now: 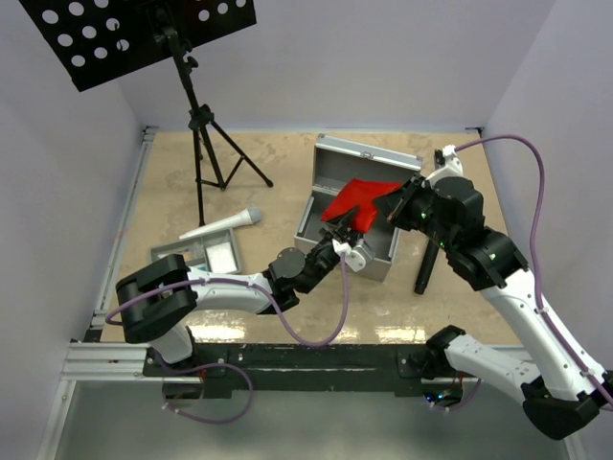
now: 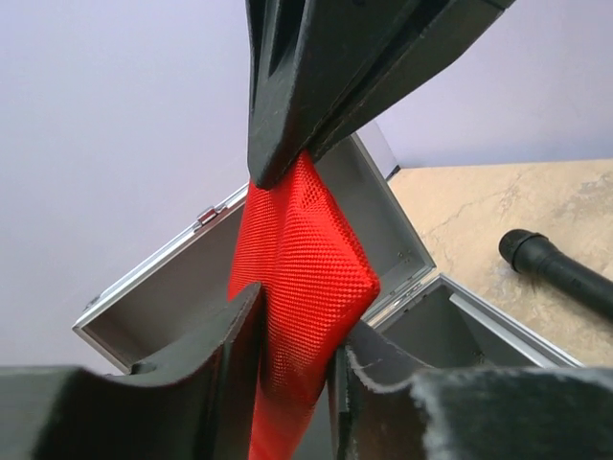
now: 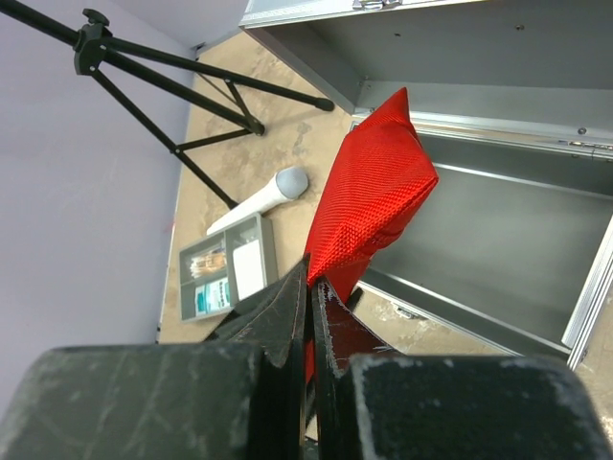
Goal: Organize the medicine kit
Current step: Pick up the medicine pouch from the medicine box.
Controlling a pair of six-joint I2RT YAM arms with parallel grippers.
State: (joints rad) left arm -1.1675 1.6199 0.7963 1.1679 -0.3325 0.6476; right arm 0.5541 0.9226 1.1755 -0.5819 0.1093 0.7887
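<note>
— What's the pouch [image 3: 374, 192] like?
— Red woven fabric, pillow-shaped with pointed corners. It is held above the open, boxy silver metal case [image 3: 498, 240] on the mottled beige counter [image 1: 172, 192].
— And the arms?
— Both are stretched toward the case. The left gripper [image 2: 299, 326] is clamped on one end, and the right gripper [image 3: 308, 283] pinches the opposite corner.

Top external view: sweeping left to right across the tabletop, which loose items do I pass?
Grey divided tray → silver case, with the red pouch over it → black microphone. The tripod stand and white microphone overlap the tray's span, so I left them out.
</note>
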